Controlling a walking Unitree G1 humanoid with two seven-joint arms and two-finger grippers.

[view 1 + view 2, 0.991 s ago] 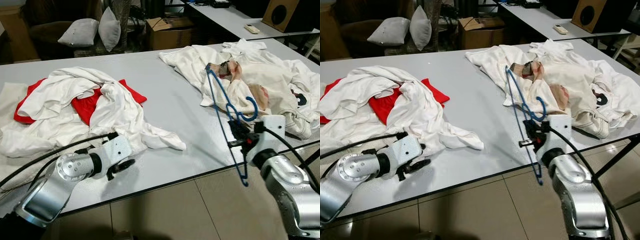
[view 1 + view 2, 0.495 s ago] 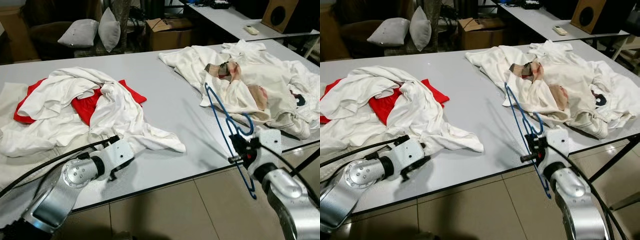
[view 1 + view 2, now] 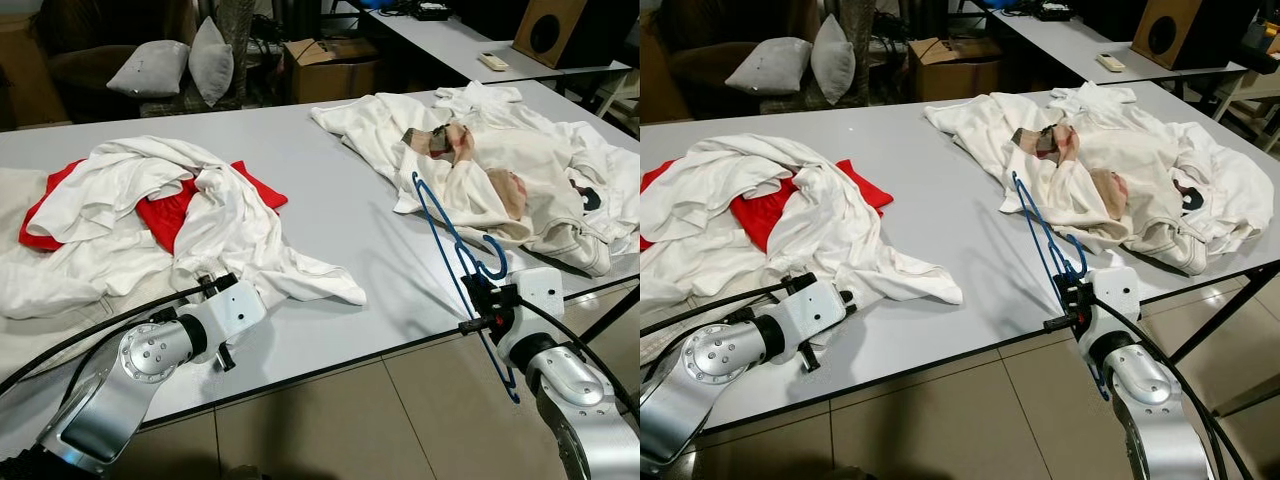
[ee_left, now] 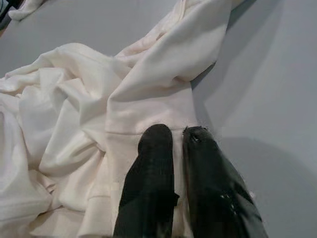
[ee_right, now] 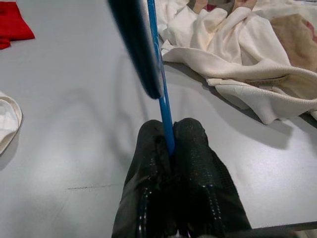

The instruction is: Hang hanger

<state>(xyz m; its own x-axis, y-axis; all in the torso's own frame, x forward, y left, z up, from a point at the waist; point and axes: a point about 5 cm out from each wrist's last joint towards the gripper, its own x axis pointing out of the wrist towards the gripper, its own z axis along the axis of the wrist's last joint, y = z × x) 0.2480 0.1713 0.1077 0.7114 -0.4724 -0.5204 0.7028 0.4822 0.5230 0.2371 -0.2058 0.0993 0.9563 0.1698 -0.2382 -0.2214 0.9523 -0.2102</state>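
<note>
Now your right gripper (image 5: 171, 148) has its two fingers pinched tight on one thin bar of the blue hanger (image 3: 452, 235), and it has barely moved, only sinking slightly, and is now still: it sits at the near table (image 3: 340, 215) edge with the hanger leaning away from it, top corner beside the heap and lowest end hanging below the edge toward the floor (image 3: 330, 420). I read that as you holding the hanger clear of the table, so the hanging step itself is not yet done; no rail or hook to hang it on can be seen ahead of the gripper. Your left gripper (image 4: 178, 136) has slid a little nearer the left heap (image 3: 150, 225); its fingers lie almost together, a thin gap between the tips and nothing held, with cream cloth just beyond the tips and bare table to one side. From the head views you cannot tell whether those tips touch the cloth. In the right wrist view the hanger's hook is a dark blur close to the lens, so its shape there is hard to make out, and the grip point is partly covered by the fingers.
</note>
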